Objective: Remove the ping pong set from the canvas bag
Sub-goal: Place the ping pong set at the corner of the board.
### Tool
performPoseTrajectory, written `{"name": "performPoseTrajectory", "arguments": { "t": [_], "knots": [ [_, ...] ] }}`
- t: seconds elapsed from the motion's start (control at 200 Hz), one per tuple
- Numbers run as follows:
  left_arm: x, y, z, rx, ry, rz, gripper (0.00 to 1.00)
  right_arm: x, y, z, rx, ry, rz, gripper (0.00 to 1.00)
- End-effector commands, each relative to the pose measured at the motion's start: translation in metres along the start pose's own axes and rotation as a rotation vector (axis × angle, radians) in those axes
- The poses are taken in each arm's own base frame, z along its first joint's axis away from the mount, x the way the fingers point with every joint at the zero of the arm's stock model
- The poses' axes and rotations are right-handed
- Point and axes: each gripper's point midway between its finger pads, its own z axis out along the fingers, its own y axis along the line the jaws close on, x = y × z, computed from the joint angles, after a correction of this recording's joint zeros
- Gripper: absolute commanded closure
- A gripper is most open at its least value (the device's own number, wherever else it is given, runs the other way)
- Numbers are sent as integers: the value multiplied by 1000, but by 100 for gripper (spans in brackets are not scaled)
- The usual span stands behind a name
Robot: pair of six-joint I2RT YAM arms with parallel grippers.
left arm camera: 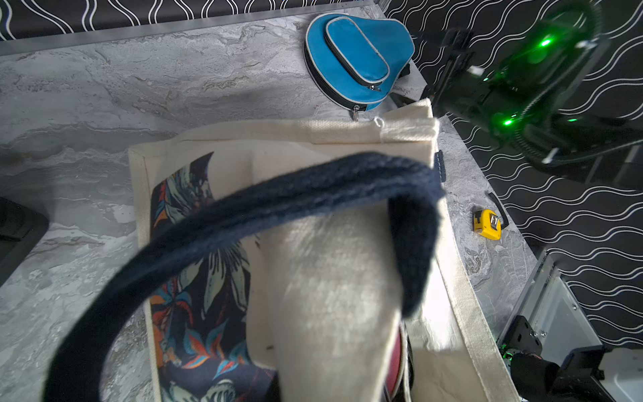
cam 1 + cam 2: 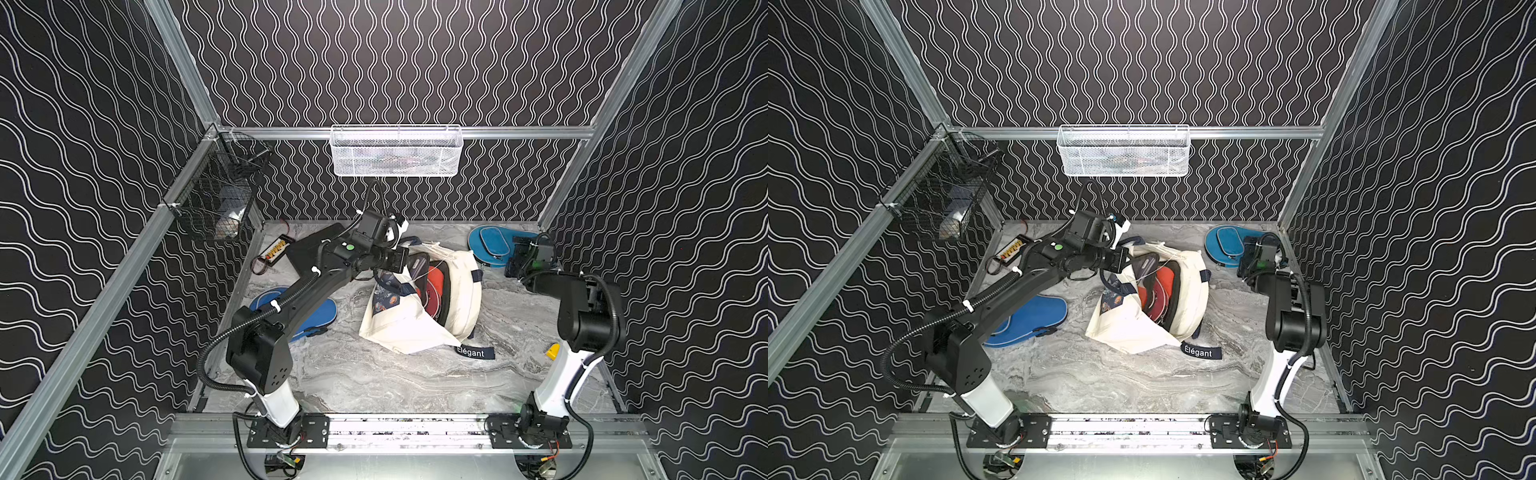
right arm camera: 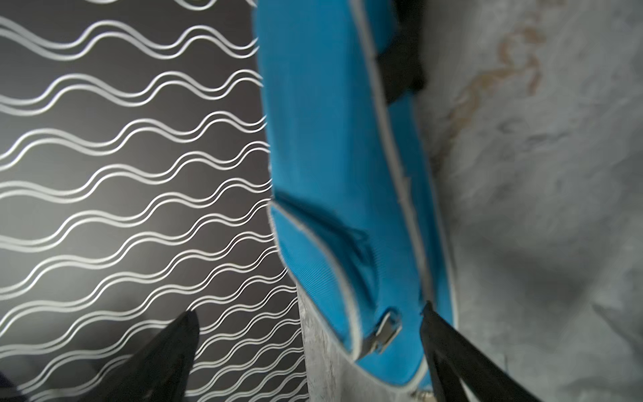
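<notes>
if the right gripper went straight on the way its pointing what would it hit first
Most likely the blue paddle case: it lies on the table right ahead of the right gripper, whose jaws stand open. The view is blurred, so depth is uncertain.

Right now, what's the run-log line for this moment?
phase: unpacking | left pincer: shut on canvas bag rim | right pincer: open at teal paddle case | red paddle case: inside bag
</notes>
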Motion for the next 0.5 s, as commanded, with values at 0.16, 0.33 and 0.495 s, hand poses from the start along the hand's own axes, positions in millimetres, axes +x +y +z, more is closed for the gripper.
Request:
{"name": "performPoseTrajectory", "arguments": {
  "t": [0.16, 0.33, 0.495],
  "knots": [
    [0, -8, 2, 48, 11, 21, 100, 4, 26, -61, 43, -31, -332, 2],
    [2, -14, 5, 61, 25, 55, 100, 53, 65, -127, -81, 50, -616, 3],
    [-12, -15, 5, 45, 20, 104, 100, 92, 65, -176, -160, 134, -715, 7]
  ]
}}
